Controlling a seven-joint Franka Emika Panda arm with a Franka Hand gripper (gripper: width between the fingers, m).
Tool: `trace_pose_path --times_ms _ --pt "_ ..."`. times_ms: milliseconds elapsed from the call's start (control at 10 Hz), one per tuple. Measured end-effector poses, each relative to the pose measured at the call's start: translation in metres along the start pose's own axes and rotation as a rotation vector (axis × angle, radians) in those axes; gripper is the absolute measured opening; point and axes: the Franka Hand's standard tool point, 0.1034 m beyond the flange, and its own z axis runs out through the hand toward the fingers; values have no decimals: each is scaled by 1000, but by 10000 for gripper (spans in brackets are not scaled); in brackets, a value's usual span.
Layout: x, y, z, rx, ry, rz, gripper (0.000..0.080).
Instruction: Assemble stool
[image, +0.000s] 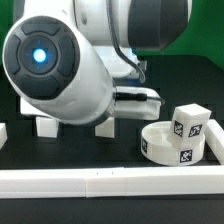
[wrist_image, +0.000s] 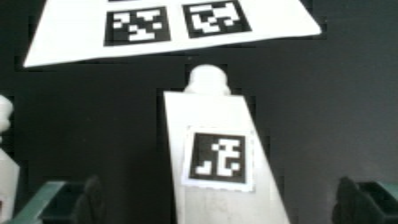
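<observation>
Our pincer (wrist_image: 214, 204) stands open, the leg (wrist_image: 217, 150) untouched between its fingers (wrist_image: 57, 203); we judge it light, stiff, slippery, best gripped across its flat sides.

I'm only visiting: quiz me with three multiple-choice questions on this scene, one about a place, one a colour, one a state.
1. In the exterior view the seat lies: A) at the view's left B) at the view's right C) in the air.
2. The table is: A) black B) red C) green.
3. The gripper is: A) shut on the seat B) shut, empty C) open.
Answers: B, it rests at the right; A, its bare top is black; C, its fingers stand apart, a leg between them.
</observation>
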Motion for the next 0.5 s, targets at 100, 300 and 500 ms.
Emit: trace_pose_path --times_ms 100,300,500 --pt "3 -1 3 -2 10 -1 649" --pt "8 -4 8 -3 21 -5 649" --pt "12 -2 13 -3 31 -1 649"
